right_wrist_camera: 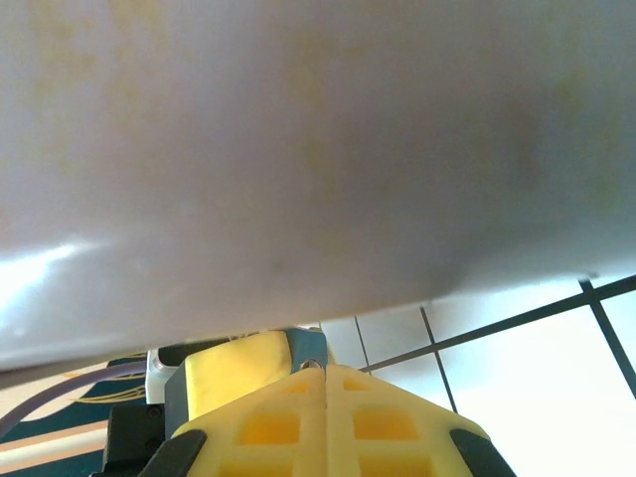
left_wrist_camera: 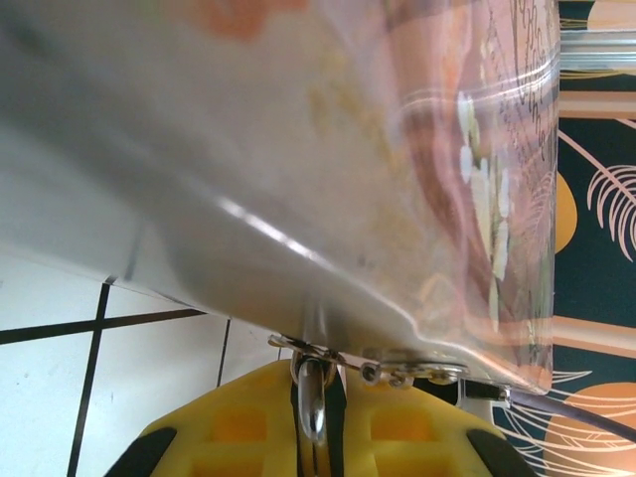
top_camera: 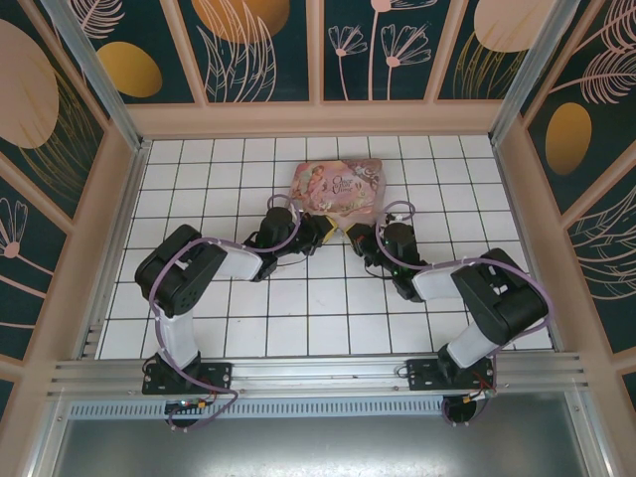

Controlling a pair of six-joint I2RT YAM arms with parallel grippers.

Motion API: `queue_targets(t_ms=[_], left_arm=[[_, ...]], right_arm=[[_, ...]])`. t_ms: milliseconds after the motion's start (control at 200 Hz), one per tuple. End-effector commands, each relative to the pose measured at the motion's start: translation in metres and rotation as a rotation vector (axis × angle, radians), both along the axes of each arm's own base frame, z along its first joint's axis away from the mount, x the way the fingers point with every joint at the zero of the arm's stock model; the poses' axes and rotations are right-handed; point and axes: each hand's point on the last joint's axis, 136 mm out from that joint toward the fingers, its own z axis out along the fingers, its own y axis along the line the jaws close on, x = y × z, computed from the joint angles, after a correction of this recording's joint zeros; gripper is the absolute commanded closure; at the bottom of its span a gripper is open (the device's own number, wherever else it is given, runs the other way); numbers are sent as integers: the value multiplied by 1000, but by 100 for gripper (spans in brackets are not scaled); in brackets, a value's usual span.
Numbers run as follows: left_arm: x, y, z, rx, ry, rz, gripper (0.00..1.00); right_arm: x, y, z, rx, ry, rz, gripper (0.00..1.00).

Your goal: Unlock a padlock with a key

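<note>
The padlock hangs at the front edge of the pink floral tin box (top_camera: 338,187). In the left wrist view its silver shackle (left_wrist_camera: 311,402) runs up between the yellow fingers of my left gripper (left_wrist_camera: 320,383) to the tin's metal hasp (left_wrist_camera: 397,371); that gripper is shut on the padlock. In the right wrist view the blue padlock body (right_wrist_camera: 310,348) sits right at the tips of my right gripper (right_wrist_camera: 326,370), whose jaws are pressed together at the keyhole. The key is hidden. From above, the left gripper (top_camera: 326,231) and right gripper (top_camera: 350,235) meet just below the tin.
The tin's front side looms close before both wrist cameras. White tiled floor (top_camera: 298,308) spreads around the arms. Patterned walls (top_camera: 318,60) enclose the workspace on three sides.
</note>
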Motion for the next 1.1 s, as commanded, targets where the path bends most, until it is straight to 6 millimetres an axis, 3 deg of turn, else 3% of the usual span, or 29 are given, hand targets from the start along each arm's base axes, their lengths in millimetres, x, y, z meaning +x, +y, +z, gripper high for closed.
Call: queue_targets(t_ms=[0,385,515,636,821,1091], left_arm=[[-16,-17,36,-91,-47,-61,100],[-17,-18,37,-106,-47,-68,100],[-18,-19,38,-110,-47,-75,100],[-17,-19,37,-108,-46,-73,100],[-17,-19,35,-99,-43,-74,100],[-15,-17,35,-97,-42,-60,100]], right_arm=[[5,-5,9,78,-18,-9,100],[6,5,10,218,23,17,100],[11,11,15,132,-28,48,100],[19,6,14,-50,-88,41,100],[25,1,20,-187,-206,45,100],[14,15,15,9,-160,99,100]])
